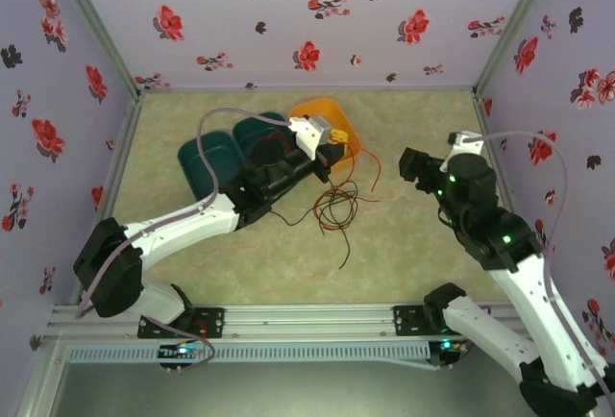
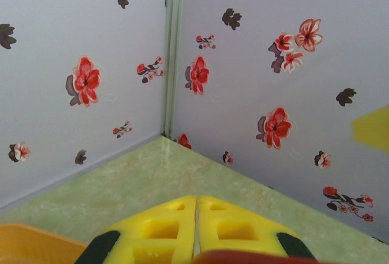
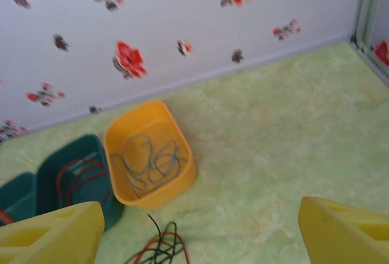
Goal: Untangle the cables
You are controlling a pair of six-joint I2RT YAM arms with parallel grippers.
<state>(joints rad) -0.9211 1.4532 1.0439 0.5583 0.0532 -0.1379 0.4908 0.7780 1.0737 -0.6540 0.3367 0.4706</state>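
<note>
A loose tangle of red and black cables (image 1: 336, 206) lies on the table in front of the orange tray (image 1: 348, 121); the right wrist view shows its top (image 3: 161, 249). Blue-grey cables (image 3: 149, 160) lie coiled in the orange tray (image 3: 182, 176). A red cable (image 3: 76, 176) lies in the teal tray (image 3: 91, 148). My left gripper (image 1: 336, 143) hangs raised at the orange tray's near edge, its yellow fingers (image 2: 161, 230) pressed shut (image 2: 197, 206); a blurred red strip (image 2: 243, 258) crosses their base, and no strand shows between them. My right gripper (image 1: 405, 165) is right of the tangle, open wide (image 3: 197, 227) and holding nothing.
Two teal trays (image 1: 211, 162) (image 1: 258, 132) stand left of the orange one, partly under my left arm. Flowered walls close the table at the back and on both sides. Bare table lies right of the orange tray (image 3: 285, 148).
</note>
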